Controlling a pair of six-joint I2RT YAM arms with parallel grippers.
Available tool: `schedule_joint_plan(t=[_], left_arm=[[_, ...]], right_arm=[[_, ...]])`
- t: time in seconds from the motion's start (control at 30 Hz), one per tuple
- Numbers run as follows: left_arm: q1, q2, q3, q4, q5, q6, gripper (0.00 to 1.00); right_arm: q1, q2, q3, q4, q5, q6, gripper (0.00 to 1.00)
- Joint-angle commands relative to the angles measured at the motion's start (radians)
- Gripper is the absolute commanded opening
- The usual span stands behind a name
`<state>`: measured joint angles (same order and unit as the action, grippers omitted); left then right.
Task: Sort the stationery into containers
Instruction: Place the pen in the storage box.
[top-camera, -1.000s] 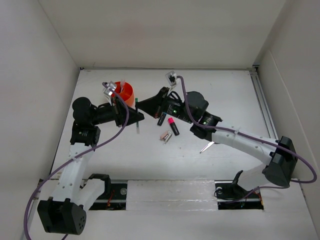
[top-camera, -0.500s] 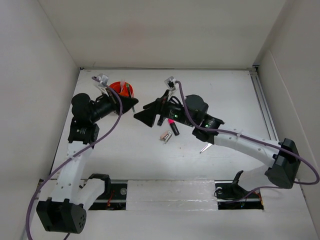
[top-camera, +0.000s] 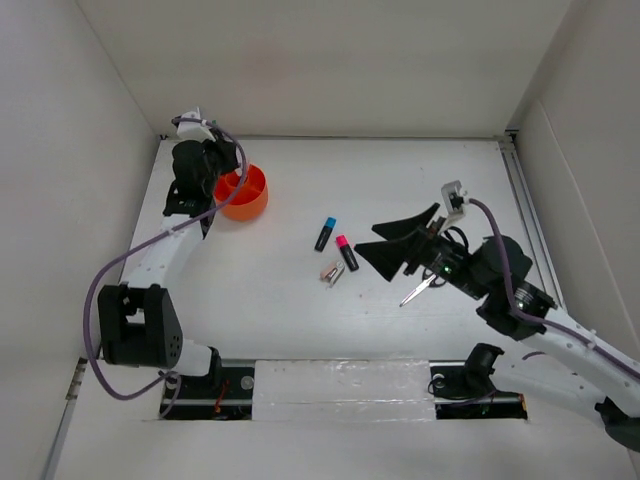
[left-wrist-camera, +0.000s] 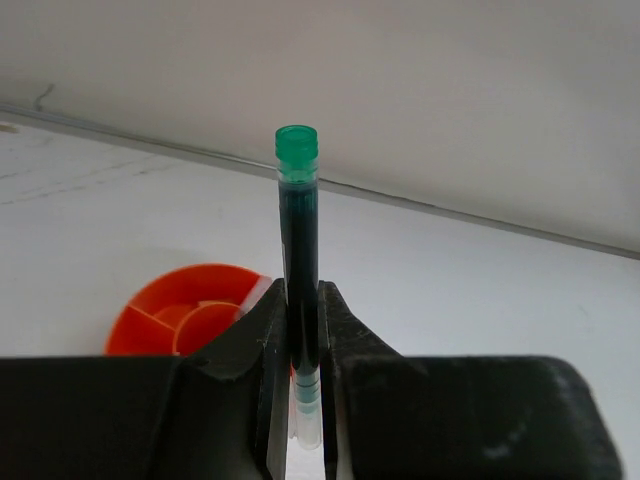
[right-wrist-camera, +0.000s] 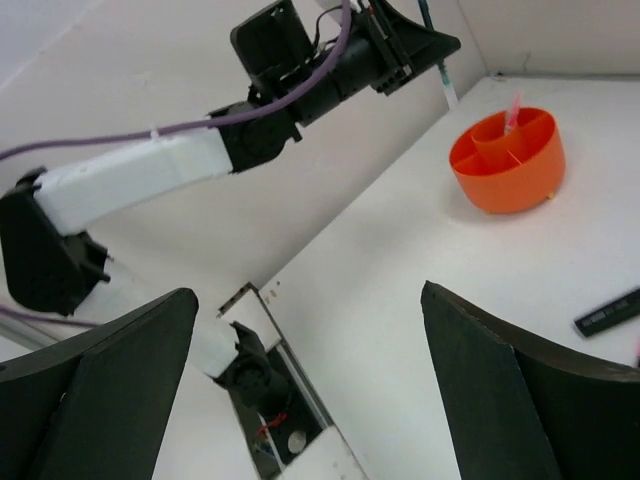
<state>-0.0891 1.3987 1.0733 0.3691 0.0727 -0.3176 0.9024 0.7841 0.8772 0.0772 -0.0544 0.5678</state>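
Green-capped and dark in the barrel, the pen (left-wrist-camera: 298, 200) stands upright in the left hand (left-wrist-camera: 302, 305), whose fingers are closed tight on its lower part, the cap well above them. The orange organiser (left-wrist-camera: 165, 318) sits on the worktop (top-camera: 270, 300) below and a little to one side of the pen, so the step in hand looks like the drop. To do it well, bring the pen's lower end over one outer compartment rather than a divider, keep the barrel vertical, and lower it until the tip is inside the wall before letting go. Released from height, it would likely bounce off the rim or tip out. A thin pink pen (right-wrist-camera: 513, 110) already stands in the organiser, seemingly in the centre well, so that spot is best avoided. The right hand (top-camera: 392, 243) hangs wide open and empty above the worktop, near the scissors (top-camera: 420, 290). The two highlighters (top-camera: 336, 243) and some small pieces (top-camera: 332, 272) lie loose mid-worktop, well apart from the organiser.
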Motion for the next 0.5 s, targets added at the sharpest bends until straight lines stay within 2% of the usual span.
schedule_joint_plan(t=[0.0, 0.2, 0.47], left_arm=[[0.005, 0.048, 0.036, 0.166, -0.137, 0.101, 0.0], [0.005, 0.127, -0.019, 0.297, -0.229, 0.17, 0.0], [0.005, 0.227, 0.016, 0.321, -0.215, 0.186, 0.0]], right_arm=[[0.001, -0.13, -0.061, -0.131, 0.053, -0.009, 1.0], [0.001, -0.262, -0.129, -0.229, 0.064, 0.009, 1.0], [0.01, -0.306, -0.15, -0.278, 0.073, 0.009, 1.0]])
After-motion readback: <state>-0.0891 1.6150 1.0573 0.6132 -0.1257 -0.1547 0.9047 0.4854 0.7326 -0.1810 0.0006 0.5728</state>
